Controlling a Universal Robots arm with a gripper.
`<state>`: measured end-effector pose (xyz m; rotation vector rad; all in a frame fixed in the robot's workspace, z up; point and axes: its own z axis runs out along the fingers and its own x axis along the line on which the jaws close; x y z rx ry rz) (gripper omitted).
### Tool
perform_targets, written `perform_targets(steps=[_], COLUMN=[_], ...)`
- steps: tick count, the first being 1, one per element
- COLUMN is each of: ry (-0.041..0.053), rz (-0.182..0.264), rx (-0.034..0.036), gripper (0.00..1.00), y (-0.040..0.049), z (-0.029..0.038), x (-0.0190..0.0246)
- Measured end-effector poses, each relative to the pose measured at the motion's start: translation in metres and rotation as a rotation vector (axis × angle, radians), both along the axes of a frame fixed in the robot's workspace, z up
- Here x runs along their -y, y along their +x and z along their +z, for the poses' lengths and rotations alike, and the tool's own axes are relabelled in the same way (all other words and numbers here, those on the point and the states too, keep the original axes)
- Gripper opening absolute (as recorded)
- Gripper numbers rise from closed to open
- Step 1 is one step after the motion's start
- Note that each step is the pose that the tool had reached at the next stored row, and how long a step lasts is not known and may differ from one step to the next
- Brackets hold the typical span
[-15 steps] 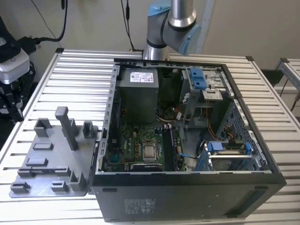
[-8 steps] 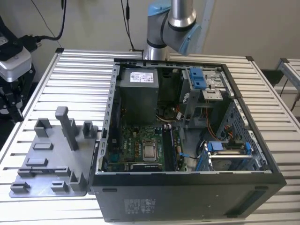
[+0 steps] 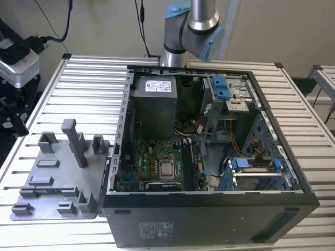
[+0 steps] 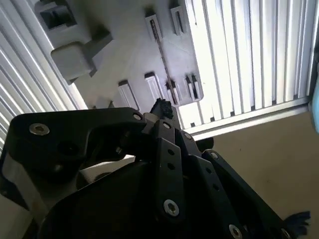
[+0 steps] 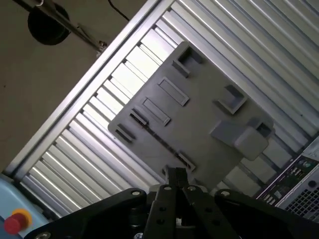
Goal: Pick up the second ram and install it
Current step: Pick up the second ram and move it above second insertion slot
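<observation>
**Gripper.** The gripper [image 5: 175, 175] is seen from behind its black linkage in both wrist views. Its two fingertips [image 4: 162, 107] are drawn together at the centre and nothing is held between them. It hangs above the grey fixture plate [image 5: 199, 124], pointing down at it and clear of everything on it.

**Task object.** The second ram [image 5: 158, 139] rests on the fixture plate. It stands on its long edge as a thin dark line between two small grey clips, one at each end. In the first wrist view the end nearer the gripper lies just ahead of the fingertips. In the second wrist view the same stick [image 4: 163, 59] runs away from the fingertips across the plate.

**Fixture.** Low rectangular holders and a tall grey block [image 5: 244, 137] stand on the plate. In the exterior view the plate [image 3: 57, 178] lies at that view's left, touching the side of the open computer case [image 3: 209, 219].

**Surroundings.**
- Plate and case both sit on a slatted metal table [image 3: 89, 89].
- Inside the case, the green motherboard [image 3: 152, 162] lies flat with a square processor socket [image 3: 167, 170] near its middle.
- A grey power supply [image 3: 153, 107] sits behind the motherboard.
- The arm [image 3: 191, 26] rises beyond the far side of the case.
</observation>
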<state>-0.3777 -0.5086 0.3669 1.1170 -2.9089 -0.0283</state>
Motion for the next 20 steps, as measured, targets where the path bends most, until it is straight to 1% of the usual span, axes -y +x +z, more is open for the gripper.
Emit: perform_targets(steps=[8, 20], ry=[0.0003, 0.0002], rz=[0.133, 0.351], rx=[0.0001, 0.0001], gripper=[0.11, 0.11], y=[-0.0006, -0.0009], z=[-0.0019, -0.0078], x=[0.0001, 0.0001])
